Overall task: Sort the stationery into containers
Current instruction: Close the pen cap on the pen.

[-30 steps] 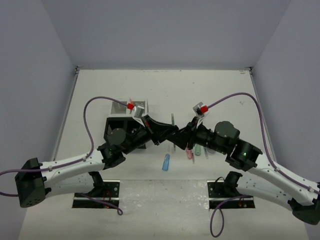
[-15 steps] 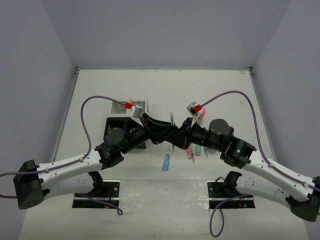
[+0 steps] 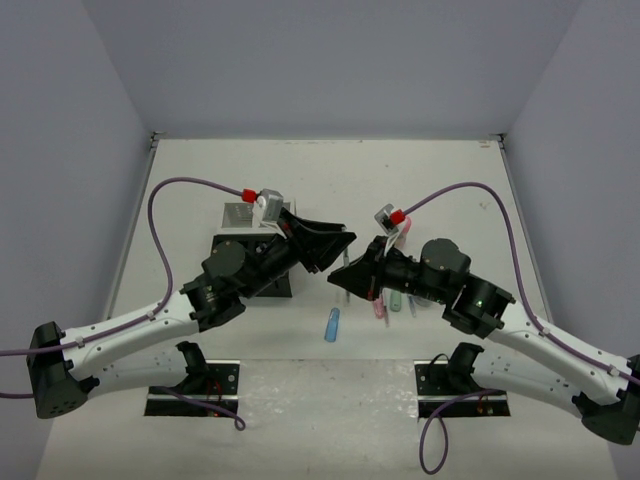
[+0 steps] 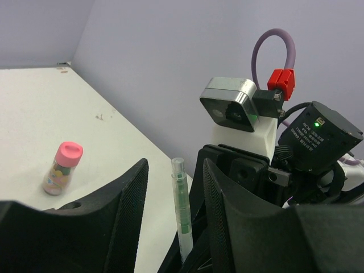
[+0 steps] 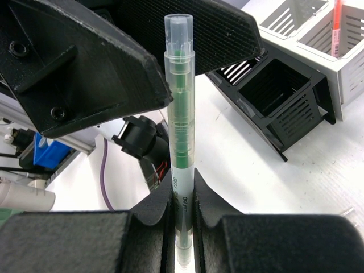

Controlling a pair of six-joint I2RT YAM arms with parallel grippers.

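My right gripper [image 5: 181,193] is shut on a clear pen with a green core [image 5: 179,114] and holds it upright above the table. My left gripper [image 4: 174,165] is open, its jaws either side of the same pen [image 4: 181,205] without touching it. In the top view the left gripper [image 3: 335,245] faces the right gripper [image 3: 340,277] over the table's middle. The organiser [image 5: 278,96] has black square compartments and white mesh ones [image 5: 318,54]; an orange pen [image 5: 337,28] stands in a mesh one. A blue capsule [image 3: 332,325] lies on the table.
A pink-capped small bottle [image 4: 61,169] stands on the table beyond the right arm. Pink and green pens [image 3: 382,305] lie under the right arm. The organiser [image 3: 238,215] sits behind the left arm. Grey walls close three sides.
My left gripper has risen, away from the right gripper it overlapped before. The right gripper has shifted slightly left, still well above the table.
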